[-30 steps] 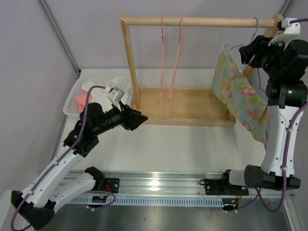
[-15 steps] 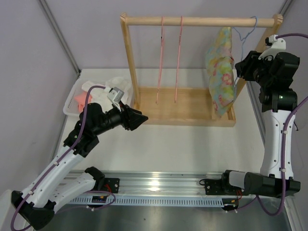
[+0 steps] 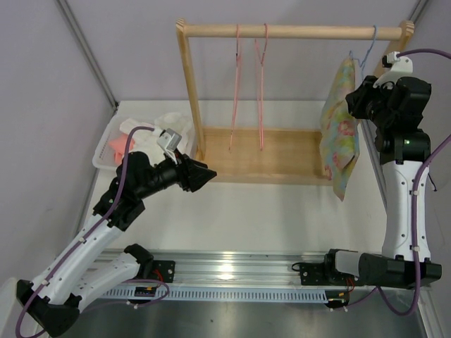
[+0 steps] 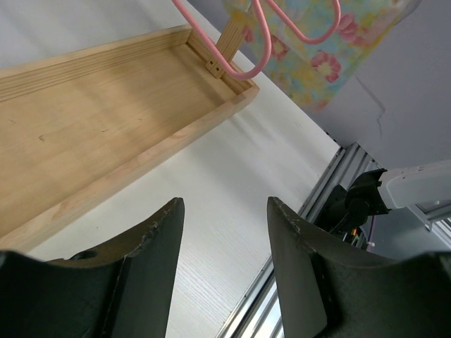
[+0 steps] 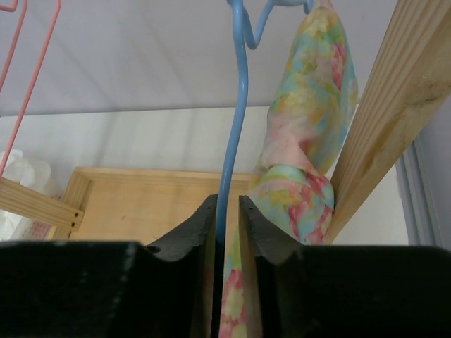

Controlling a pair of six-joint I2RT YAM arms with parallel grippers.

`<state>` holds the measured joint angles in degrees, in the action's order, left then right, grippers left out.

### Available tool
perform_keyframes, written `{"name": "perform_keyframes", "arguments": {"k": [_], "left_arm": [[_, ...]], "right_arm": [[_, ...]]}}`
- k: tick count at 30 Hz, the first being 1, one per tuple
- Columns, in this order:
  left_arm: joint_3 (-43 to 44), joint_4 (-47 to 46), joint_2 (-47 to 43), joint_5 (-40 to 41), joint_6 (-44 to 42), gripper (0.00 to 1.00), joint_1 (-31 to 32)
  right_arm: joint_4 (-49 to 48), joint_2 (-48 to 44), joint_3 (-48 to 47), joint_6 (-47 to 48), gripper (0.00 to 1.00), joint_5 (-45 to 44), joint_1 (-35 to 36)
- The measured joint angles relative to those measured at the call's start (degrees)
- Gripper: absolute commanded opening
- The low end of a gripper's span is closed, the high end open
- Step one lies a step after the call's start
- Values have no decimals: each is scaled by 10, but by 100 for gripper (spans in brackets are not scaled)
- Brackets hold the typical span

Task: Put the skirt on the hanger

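The skirt (image 3: 342,134), pastel patchwork with pink flowers, hangs on the light-blue wire hanger (image 3: 368,48). The hanger's hook sits over the right end of the wooden rod. My right gripper (image 3: 357,98) is just right of the skirt's top. In the right wrist view it (image 5: 227,205) is shut on the hanger's blue wire (image 5: 236,120), with the skirt (image 5: 306,127) right beside it. My left gripper (image 3: 210,173) is open and empty, well above the table in front of the rack's base. Its wrist view (image 4: 225,211) shows the skirt (image 4: 317,60) in the distance.
A wooden rack (image 3: 189,84) with a tray base (image 3: 282,158) stands at the back. Two pink wire hangers (image 3: 250,84) hang from its rod. A white bin (image 3: 106,151) at the left holds a white cloth and a coral-pink cloth (image 3: 120,146).
The right arm has moved down. The skirt swung from a tilted spread at the far right in toward the left, then back to hang straight. The left arm has not moved.
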<state>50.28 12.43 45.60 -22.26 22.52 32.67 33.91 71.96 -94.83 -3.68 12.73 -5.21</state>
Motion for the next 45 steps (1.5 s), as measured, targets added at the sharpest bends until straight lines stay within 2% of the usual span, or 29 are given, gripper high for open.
{"name": "perform_keyframes", "arguments": {"k": [3, 16, 18, 22, 25, 26, 28, 29, 30, 31, 38, 45], "left_arm": [[0, 0, 0, 0, 0, 56, 1], [-4, -3, 0, 1, 4, 56, 4], [-4, -3, 0, 1, 5, 56, 4], [-4, -3, 0, 1, 4, 56, 5], [-4, -3, 0, 2, 4, 56, 5], [-4, -3, 0, 3, 4, 56, 5], [-4, -3, 0, 6, 4, 57, 5], [-4, -3, 0, 7, 3, 57, 5], [-4, -3, 0, 7, 3, 57, 6], [-4, -3, -1, 9, 2, 57, 6], [-7, 12, -17, 16, -7, 58, 6], [-7, 34, -51, 44, -21, 59, 6]], "right_arm": [[0, 1, -2, 4, 8, -18, 3], [-2, 46, -46, 7, 0, -95, 7], [-4, 49, -47, 6, 4, -106, 7], [-8, 51, -49, 0, 22, -120, 7], [-16, 49, -49, -7, 43, -127, 7], [-15, 47, -49, -10, 56, -130, 7], [-9, 40, -48, -18, 68, -139, 7], [-8, 31, -44, -22, 80, -145, 7], [-6, 20, -36, -28, 86, -152, 8], [2, 4, -26, -36, 99, -160, 7], [57, -129, 46, -97, 99, -225, 7], [110, -251, 153, -142, 100, -223, 7]]}}
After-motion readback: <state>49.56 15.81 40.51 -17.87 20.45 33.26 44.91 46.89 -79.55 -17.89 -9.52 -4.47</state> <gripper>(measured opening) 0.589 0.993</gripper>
